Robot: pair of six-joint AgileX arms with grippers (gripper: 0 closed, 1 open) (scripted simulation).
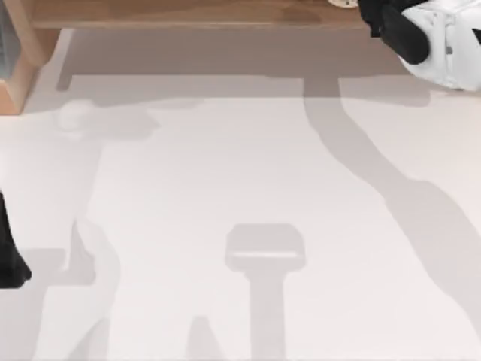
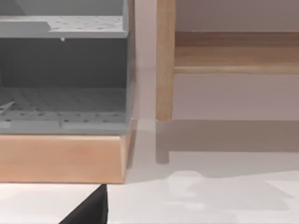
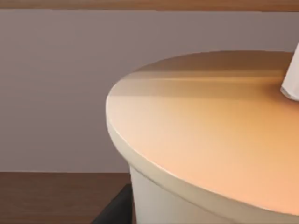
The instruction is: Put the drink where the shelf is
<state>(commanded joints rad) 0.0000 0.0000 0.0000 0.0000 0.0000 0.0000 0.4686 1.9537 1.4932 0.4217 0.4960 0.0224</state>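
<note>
Nearest you, your left arm [image 1: 9,259] sits parked at the table's [image 1: 240,195] left edge. Far back right, your right gripper [image 1: 376,19] is over the shelf [image 1: 188,11]. The drink [image 3: 201,140] is right at that gripper; its grip can't be told.

White table [image 1: 248,173] fills most of my top view, crossed by soft grey shadows: one broad band under the far edge, a curved one running down the right side, blocky ones near the front. Light looks even and diffuse. At the far left stands a wooden-framed rack [image 2: 65,156] with grey perforated trays [image 2: 60,100], one above the other. Behind everything is a plain pale grey-mauve wall [image 3: 60,88]. Dark brown surface [image 3: 56,196] below it in my right wrist view.
</note>
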